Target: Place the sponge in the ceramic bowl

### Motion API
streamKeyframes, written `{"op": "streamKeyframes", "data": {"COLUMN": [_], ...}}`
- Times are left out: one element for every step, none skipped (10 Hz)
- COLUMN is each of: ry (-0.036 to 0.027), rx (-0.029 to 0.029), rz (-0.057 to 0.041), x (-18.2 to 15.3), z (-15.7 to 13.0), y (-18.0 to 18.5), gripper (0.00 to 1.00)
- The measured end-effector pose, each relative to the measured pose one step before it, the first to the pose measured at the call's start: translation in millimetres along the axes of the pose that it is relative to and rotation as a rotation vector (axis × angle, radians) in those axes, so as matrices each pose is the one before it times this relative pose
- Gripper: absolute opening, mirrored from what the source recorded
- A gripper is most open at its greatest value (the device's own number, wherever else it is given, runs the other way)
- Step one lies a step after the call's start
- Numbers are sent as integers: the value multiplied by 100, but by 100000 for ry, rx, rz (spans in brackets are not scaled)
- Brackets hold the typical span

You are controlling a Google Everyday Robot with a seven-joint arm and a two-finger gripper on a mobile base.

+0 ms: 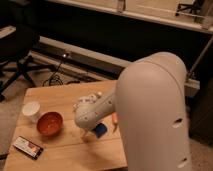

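**Sponge.** The sponge (100, 130) shows as a small blue patch on the bench (65, 154), at the near end of the arm (150, 110) and partly covered by it. It is outside the ceramic bowl (50, 123). The bowl stands apart from it, toward the left of the view, with bare wood between them. Nothing blue shows inside the bowl.

**Task status.** The required end state is not present, because the sponge is not in the bowl. The outstanding work, as judged, is to bring the sponge over the bowl and let it go there. The sponge rests on the bench.

**Claw.** The claw (89, 132) is at the sponge, on the side facing the bowl. It is not pinching the sponge. Whether it is spread or pressed together cannot be told.

**Obstructed or unclear items.**
- The arm's white shell covers the right part of the bench.
- Only a sliver of the orange stick (114, 120) shows, just beyond the sponge at the arm's edge.
- Contact between claw and sponge is not resolvable.
- The white cup (31, 111) and the packet (27, 147) are in plain view.
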State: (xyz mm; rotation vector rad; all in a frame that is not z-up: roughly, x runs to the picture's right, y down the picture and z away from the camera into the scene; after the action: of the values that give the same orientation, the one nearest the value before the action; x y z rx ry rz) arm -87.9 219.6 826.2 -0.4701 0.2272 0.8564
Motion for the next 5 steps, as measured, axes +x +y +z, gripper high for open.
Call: {"op": "streamKeyframes", "data": {"ry": [1036, 487, 457, -133, -755], "rx": [-2486, -2139, -1519, -519, 646], "rz": [-51, 252, 718, 641, 102], "x": [108, -64, -49, -388, -589], "z": [768, 573, 569, 250, -182], "y": [391, 117, -394, -694, -886], "gripper": [80, 80, 80, 80, 79]}}
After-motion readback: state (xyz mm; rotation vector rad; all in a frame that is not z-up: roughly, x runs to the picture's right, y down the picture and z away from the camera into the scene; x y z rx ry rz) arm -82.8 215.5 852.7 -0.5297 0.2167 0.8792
